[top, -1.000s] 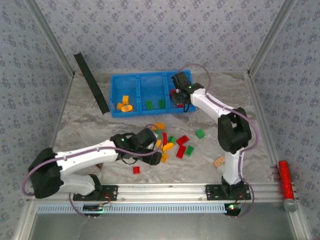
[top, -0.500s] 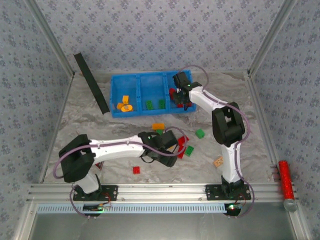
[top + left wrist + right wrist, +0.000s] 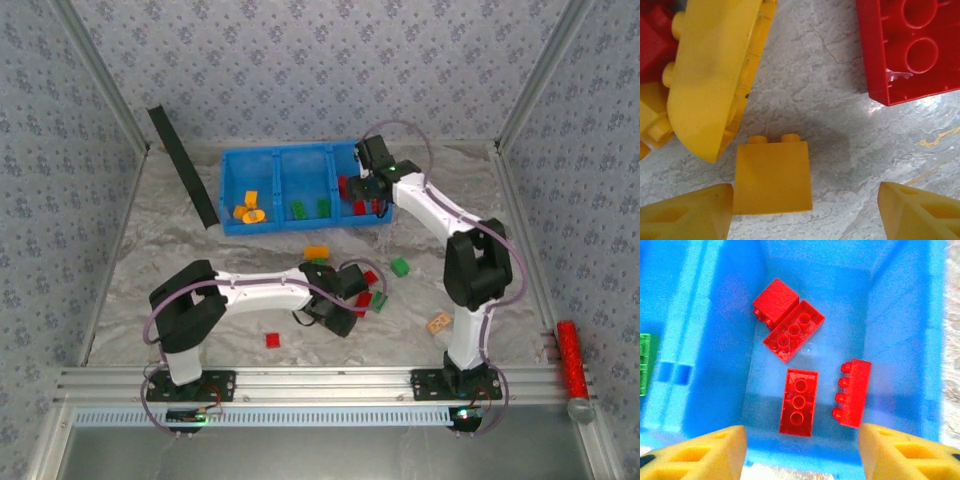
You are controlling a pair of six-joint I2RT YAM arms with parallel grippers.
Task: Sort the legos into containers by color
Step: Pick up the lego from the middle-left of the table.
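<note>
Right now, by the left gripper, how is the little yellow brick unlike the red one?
The yellow brick is smaller than the red brick. The yellow brick shows a smooth face and two studs; the red brick lies underside up, showing round hollows. Both rest on the table.

We see a bright blue bin [image 3: 280,152] with orange-yellow legos [image 3: 248,210] in its left compartment, green legos [image 3: 310,208] in the middle one and red legos [image 3: 799,401] in the right one. The table [image 3: 170,250] is pale grey with whitish marbled veining. The walls [image 3: 300,70] carry blue-grey wallpaper with a small repeating floral print. The strip [image 3: 183,165] is black, the tile [image 3: 437,323] pale tan and the cylinder [image 3: 571,355] glittery red. The left arm [image 3: 260,290] and right arm [image 3: 430,205] are white with black joints and lilac cables. Up close, we see a plain orange-yellow brick [image 3: 772,177] and a red brick [image 3: 912,50].
</note>
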